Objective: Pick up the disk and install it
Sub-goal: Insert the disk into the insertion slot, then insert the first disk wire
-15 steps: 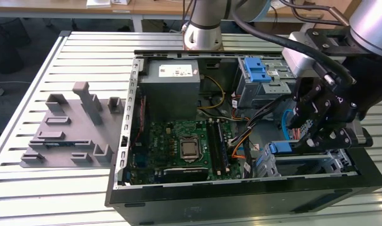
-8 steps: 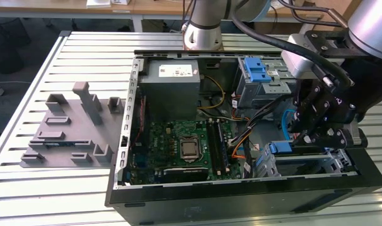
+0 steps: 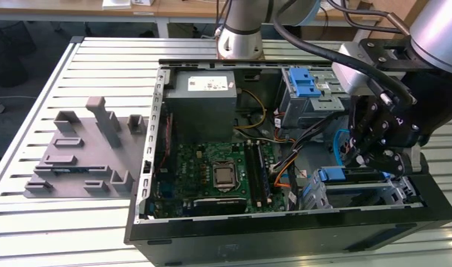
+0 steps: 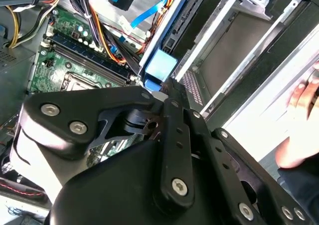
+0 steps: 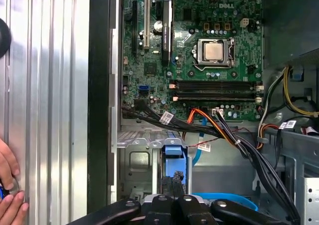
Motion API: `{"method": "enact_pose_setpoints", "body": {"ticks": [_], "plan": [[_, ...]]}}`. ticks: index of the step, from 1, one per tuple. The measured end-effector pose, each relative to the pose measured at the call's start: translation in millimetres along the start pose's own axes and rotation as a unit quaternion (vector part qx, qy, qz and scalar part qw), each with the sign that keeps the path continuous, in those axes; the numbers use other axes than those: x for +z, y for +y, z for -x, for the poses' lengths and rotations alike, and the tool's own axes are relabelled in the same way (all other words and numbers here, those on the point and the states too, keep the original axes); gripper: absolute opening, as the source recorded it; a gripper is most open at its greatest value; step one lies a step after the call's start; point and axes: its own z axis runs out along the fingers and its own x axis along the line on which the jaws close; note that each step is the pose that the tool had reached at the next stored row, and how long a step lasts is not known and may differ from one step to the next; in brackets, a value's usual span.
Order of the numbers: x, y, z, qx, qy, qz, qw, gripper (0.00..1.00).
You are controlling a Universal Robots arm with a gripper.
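The disk lies in the lower drive cage at the exterior view's right end of the open computer case, its blue carrier facing up. My gripper hangs right over that cage. In both wrist views the carrier's blue end tab sits just beyond my fingertips. The two black fingers stand pressed together with no gap, and my gripper is at or touching the tab's edge. I cannot tell whether anything is pinched between them. The drive's silver body is hidden in the cage.
The motherboard and cable bundles fill the case's middle. A second blue-fronted cage sits at the far right corner. A grey fixture stands on the slatted table. A person's hand rests beside the case.
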Motion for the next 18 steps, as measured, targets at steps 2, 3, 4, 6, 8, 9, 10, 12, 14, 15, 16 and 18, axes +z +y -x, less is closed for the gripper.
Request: {"method": "enact_pose_setpoints", "body": {"ticks": [2, 3, 4, 6, 8, 9, 10, 12, 14, 15, 16, 18], "plan": [[1.0, 0.0, 0.0, 0.000, 0.0000, 0.0000, 1.0000, 0.11], [1.6, -0.1, -0.1, 0.000, 0.0000, 0.0000, 1.0000, 0.11], [2.3, -0.1, -0.1, 0.000, 0.0000, 0.0000, 1.0000, 0.11], [3.3, -0.1, -0.1, 0.000, 0.0001, 0.0000, 1.0000, 0.11], [4.4, -0.1, -0.1, 0.000, 0.0000, 0.0000, 1.0000, 0.11], [4.7, -0.1, -0.1, 0.000, 0.0001, 0.0000, 1.0000, 0.11], [5.1, -0.1, -0.1, 0.000, 0.0001, 0.0000, 1.0000, 0.11], [5.6, -0.1, -0.1, 0.000, 0.0002, 0.0000, 1.0000, 0.11], [6.1, -0.1, -0.1, 0.000, 0.0001, 0.0000, 1.0000, 0.11], [6.3, -0.1, -0.1, 0.000, 0.0001, 0.0000, 1.0000, 0.11], [6.6, -0.1, -0.1, 0.000, 0.0001, 0.0000, 1.0000, 0.11], [6.9, -0.2, -0.2, 0.000, 0.0001, 0.0000, 1.0000, 0.11]]}}
